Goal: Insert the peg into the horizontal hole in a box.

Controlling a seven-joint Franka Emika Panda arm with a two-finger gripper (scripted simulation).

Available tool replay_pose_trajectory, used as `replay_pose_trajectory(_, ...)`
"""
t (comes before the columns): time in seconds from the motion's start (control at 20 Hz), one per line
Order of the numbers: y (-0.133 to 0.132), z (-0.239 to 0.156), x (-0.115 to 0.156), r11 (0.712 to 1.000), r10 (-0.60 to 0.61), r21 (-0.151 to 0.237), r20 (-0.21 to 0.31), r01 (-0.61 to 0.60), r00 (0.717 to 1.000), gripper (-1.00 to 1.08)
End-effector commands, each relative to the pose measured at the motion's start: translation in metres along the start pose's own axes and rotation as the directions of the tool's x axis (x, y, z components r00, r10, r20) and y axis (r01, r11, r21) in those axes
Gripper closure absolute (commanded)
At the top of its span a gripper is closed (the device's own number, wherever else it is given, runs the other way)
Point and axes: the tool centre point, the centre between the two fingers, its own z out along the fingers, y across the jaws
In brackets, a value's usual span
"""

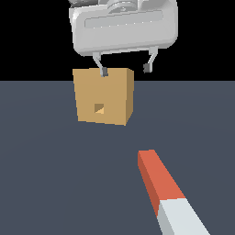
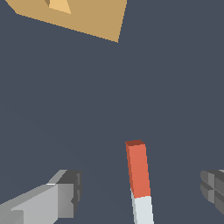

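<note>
The peg point(image 1: 167, 193) lies flat on the dark grey floor, orange-red half toward the box, white half toward the exterior view's lower right. In the wrist view the peg point(image 2: 139, 179) lies between my two fingers, well below them. The tan box point(image 1: 104, 95) stands on the floor, its small square hole point(image 1: 99, 109) in the face turned toward the exterior camera. A corner of the box point(image 2: 83, 17) and the hole point(image 2: 59, 5) show in the wrist view. My gripper point(image 1: 125, 69) hangs high above the floor, open and holding nothing.
A dark grey floor point(image 1: 46, 174) spreads all around the box and peg, with a black background behind it. Nothing else stands on it.
</note>
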Motion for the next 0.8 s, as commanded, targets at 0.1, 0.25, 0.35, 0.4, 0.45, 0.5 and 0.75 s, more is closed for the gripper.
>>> replay_pose_trajectory(0.1, 0.000, 0.001, -0.001, 1.000, -0.001, 0.000, 0.000, 0.001, 1.000, -0.92)
replay_pose_trajectory(0.25, 0.001, 0.005, -0.006, 1.000, -0.004, 0.002, -0.001, 0.004, 1.000, -0.92)
replay_pose_trajectory(0.35, 0.003, 0.009, -0.012, 1.000, -0.007, 0.005, -0.002, 0.007, 1.000, -0.92)
replay_pose_trajectory(0.4, 0.004, 0.012, -0.016, 1.000, -0.009, 0.006, -0.002, 0.009, 1.000, -0.92)
replay_pose_trajectory(0.45, 0.005, 0.016, -0.021, 1.000, -0.012, 0.008, -0.003, 0.012, 1.000, -0.92)
replay_pose_trajectory(0.5, 0.006, 0.019, -0.026, 1.000, -0.014, 0.010, -0.004, 0.014, 1.000, -0.92)
replay_pose_trajectory(0.75, 0.013, 0.043, -0.057, 0.999, -0.032, 0.022, -0.009, 0.032, 0.999, -0.92)
